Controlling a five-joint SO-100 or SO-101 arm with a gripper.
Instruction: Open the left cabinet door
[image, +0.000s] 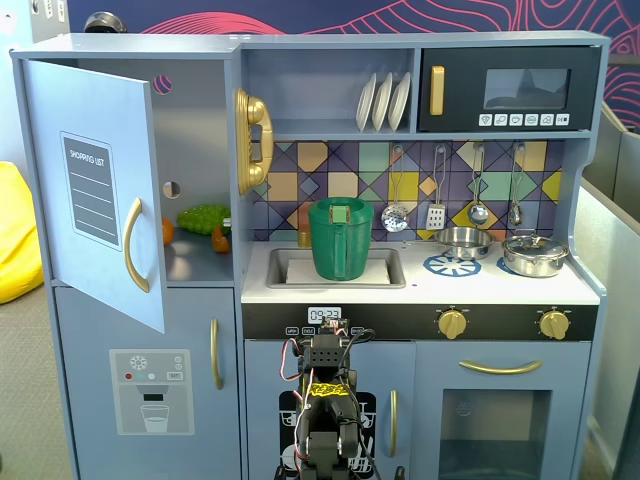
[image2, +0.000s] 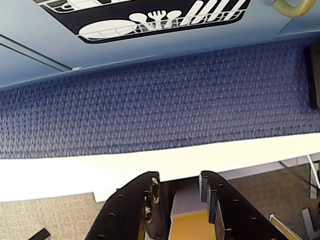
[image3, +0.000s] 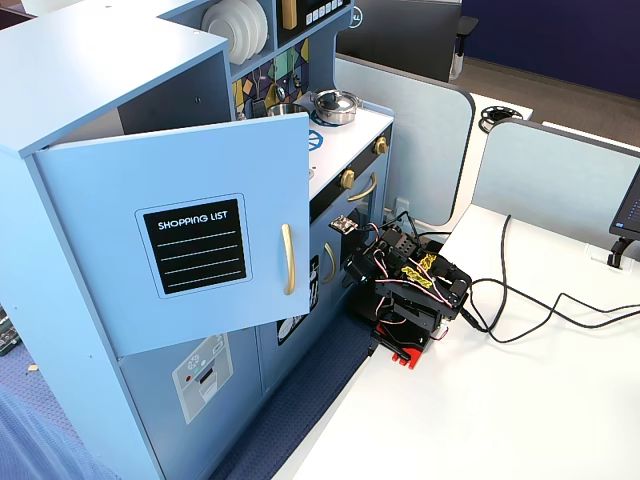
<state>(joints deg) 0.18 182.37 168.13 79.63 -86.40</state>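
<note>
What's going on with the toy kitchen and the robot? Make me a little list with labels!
door: the left cabinet door is swung open, gold handle free
inside: green and orange toy food on the shelf
sink: green pitcher stands in it
arm: folded low in front of the kitchen
tool: slightly open, holding nothing, away from the door

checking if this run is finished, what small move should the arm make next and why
Probably none beyond staying folded. The shopping-list door already stands swung out, showing the shelf with toy food behind it. The arm sits folded low on the white table, well clear of the door's gold handle. The claw holds nothing, its jaws a little apart, pointing at the floor.
</note>
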